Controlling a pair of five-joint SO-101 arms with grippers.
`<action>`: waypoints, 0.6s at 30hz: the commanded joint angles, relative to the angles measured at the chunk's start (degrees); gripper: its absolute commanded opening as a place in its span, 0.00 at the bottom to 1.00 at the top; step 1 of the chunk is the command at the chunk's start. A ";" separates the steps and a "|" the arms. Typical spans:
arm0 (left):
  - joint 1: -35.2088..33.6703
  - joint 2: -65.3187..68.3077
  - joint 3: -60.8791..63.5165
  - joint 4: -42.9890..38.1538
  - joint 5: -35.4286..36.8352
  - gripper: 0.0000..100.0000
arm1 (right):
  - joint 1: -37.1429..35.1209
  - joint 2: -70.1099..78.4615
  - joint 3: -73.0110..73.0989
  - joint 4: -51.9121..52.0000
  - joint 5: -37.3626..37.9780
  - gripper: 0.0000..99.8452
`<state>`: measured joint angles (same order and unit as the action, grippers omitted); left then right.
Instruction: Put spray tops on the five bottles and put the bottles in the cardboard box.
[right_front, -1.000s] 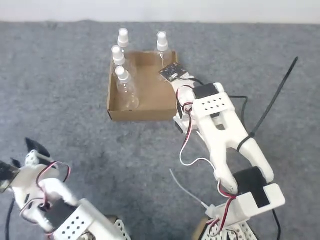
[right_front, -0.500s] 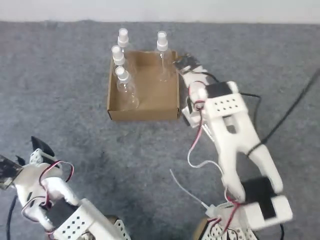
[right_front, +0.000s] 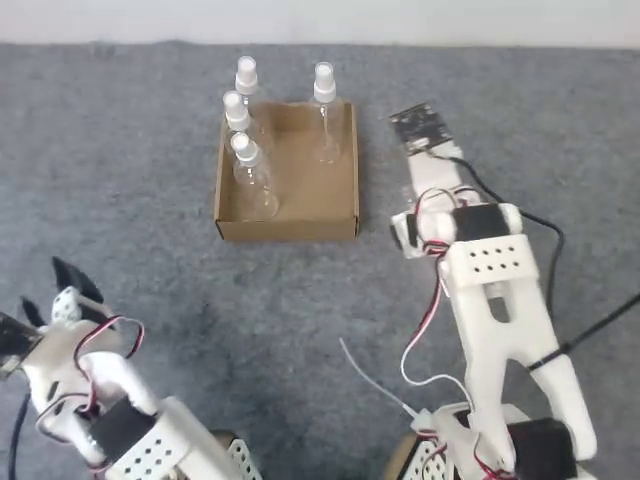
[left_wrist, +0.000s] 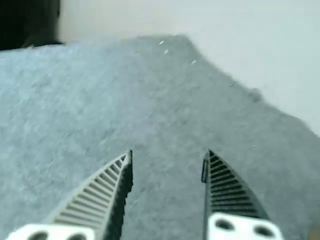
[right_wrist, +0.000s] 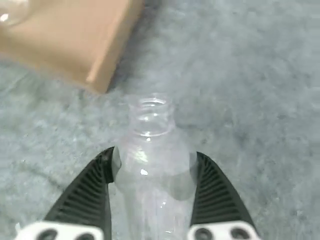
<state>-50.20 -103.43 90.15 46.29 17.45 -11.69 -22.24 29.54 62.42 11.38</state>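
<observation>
Clear plastic, round-shouldered, the fifth bottle (right_wrist: 150, 170) sits pinched between the ribbed black jaws of the right gripper (right_wrist: 154, 156), its threaded neck bare and open (a corner of the box lies just beyond it). Upper centre of the high view, the shallow cardboard box (right_front: 288, 228) holds four clear bottles (right_front: 250, 185) with white spray tops (right_front: 245, 148). Lower left, the left gripper (left_wrist: 167, 156) hangs over fuzzy grey carpet (right_front: 150, 270), its toothed jaws spread around nothing.
</observation>
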 joint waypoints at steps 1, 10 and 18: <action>7.74 0.35 -7.60 2.81 -6.15 0.21 | 3.47 -3.56 -0.70 -1.19 -2.29 0.01; 32.09 0.35 -15.52 12.40 -14.51 0.21 | 12.88 -3.56 -0.35 -6.20 -10.37 0.01; 53.98 0.79 -16.92 21.19 -23.30 0.21 | 16.57 -3.56 -0.35 -8.40 -12.84 0.01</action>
<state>-5.27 -103.43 76.44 63.78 -2.33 3.60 -22.24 29.54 55.65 -0.66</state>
